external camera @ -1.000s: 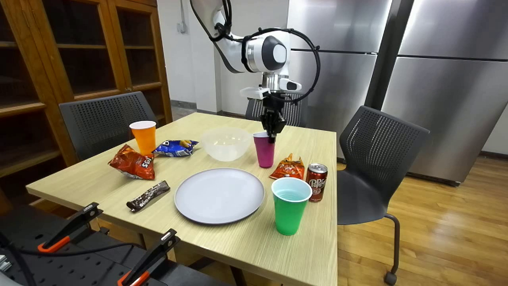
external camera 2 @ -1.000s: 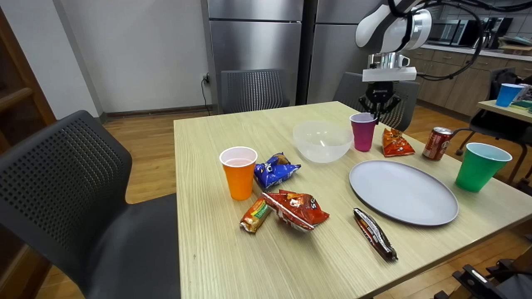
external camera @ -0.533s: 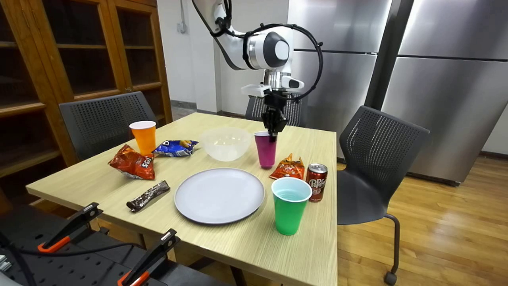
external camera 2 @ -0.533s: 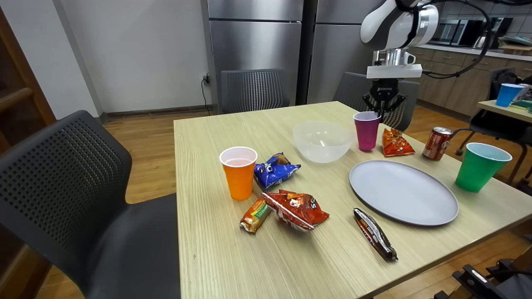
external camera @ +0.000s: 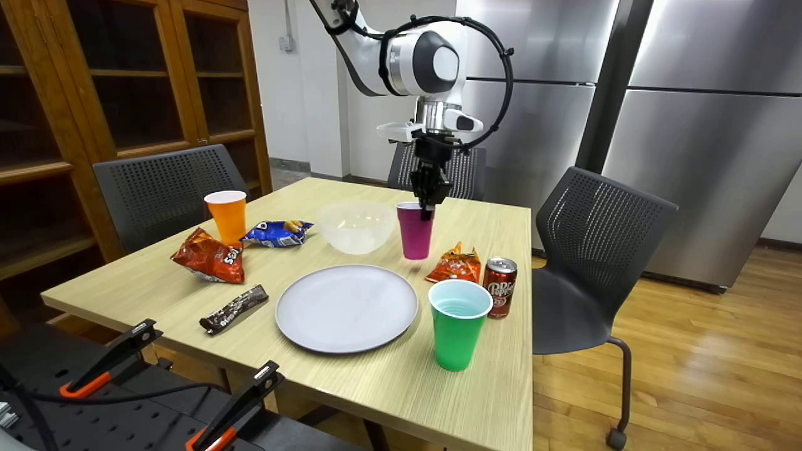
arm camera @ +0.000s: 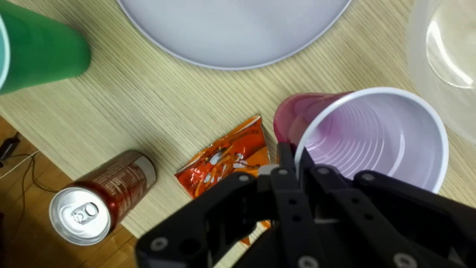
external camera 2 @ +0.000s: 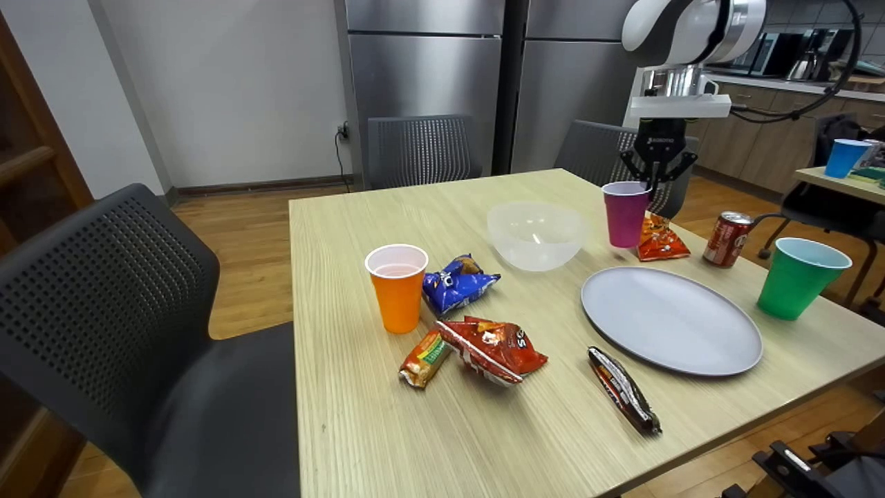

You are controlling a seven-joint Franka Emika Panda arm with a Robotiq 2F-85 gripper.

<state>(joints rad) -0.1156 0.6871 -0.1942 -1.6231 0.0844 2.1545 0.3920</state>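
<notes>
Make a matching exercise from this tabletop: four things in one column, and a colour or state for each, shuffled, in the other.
Things:
1. purple cup
2. soda can
3. frosted bowl
4. plate

Colours or states:
A. dark red with a silver top
B. flat and light grey
C. pinched at the rim by the gripper
D. whitish and translucent

Right pairs: 1-C, 2-A, 3-D, 4-B
</notes>
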